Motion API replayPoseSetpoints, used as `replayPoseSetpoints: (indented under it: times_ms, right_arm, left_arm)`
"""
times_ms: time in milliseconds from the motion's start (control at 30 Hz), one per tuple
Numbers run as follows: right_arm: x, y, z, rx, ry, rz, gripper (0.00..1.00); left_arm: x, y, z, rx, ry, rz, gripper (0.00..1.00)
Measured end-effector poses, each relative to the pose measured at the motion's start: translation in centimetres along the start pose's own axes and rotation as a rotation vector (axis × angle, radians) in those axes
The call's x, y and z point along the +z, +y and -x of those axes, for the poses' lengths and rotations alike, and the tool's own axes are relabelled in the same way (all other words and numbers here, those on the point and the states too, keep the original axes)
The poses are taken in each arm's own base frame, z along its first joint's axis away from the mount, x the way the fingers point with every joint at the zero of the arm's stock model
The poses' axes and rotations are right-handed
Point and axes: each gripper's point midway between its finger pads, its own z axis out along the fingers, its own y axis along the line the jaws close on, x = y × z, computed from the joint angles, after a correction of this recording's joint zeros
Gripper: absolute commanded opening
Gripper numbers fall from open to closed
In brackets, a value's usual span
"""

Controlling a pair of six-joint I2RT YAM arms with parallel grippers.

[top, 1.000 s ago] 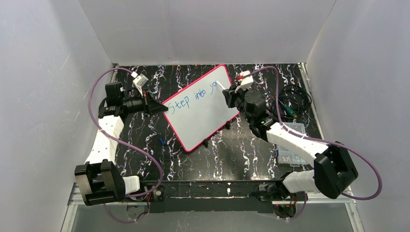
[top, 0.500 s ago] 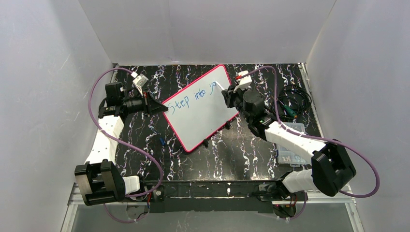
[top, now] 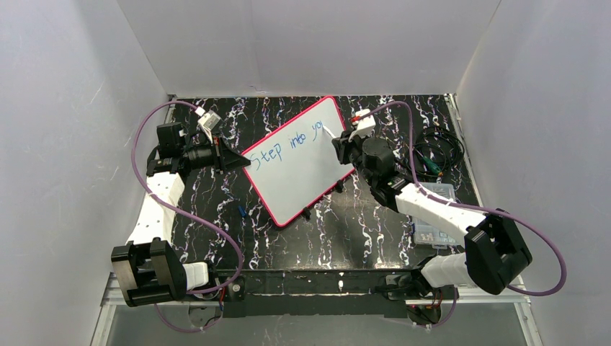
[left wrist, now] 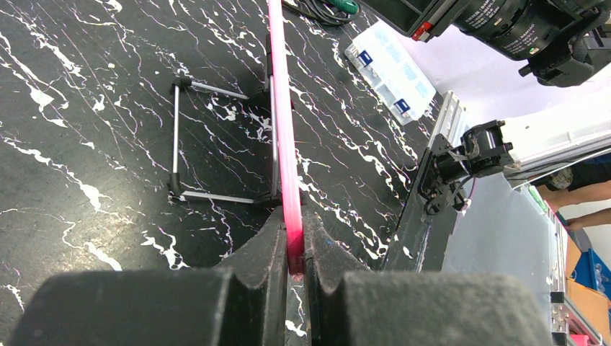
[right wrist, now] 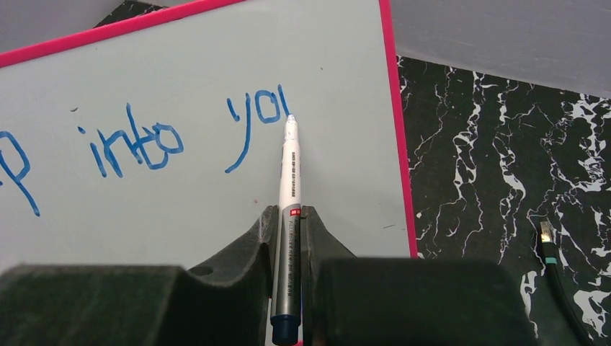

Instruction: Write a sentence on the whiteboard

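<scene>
The whiteboard, white with a pink-red frame, stands tilted on a small wire stand in the middle of the table. My left gripper is shut on its left edge; the left wrist view shows the pink frame pinched between the jaws. My right gripper is shut on a white marker pen. The pen's tip touches the board just right of the blue sentence, which reads "Step into yo" with the start of another letter.
A clear plastic parts box lies at the right, also in the left wrist view. Black cables with a green plug lie at the far right. A small blue cap lies left of the board's lower corner.
My right gripper has moved the pen a little down along the board, just right of the "yo". The left gripper and the board have not moved.
</scene>
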Motion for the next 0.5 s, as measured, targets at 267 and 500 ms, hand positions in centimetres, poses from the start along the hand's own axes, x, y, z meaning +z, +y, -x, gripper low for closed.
replayPoseSetpoints:
  times_ms: [267,500]
  right_arm:
    - [0.7,0.1,2.1,-0.015,-0.038,-0.007,0.01]
    - [0.8,0.2,2.4,-0.015,-0.046,-0.007,0.01]
  left_arm:
    - [0.0,0.0,0.0,0.0,0.0,-0.001,0.0]
    - [0.0,0.0,0.0,0.0,0.0,-0.001,0.0]
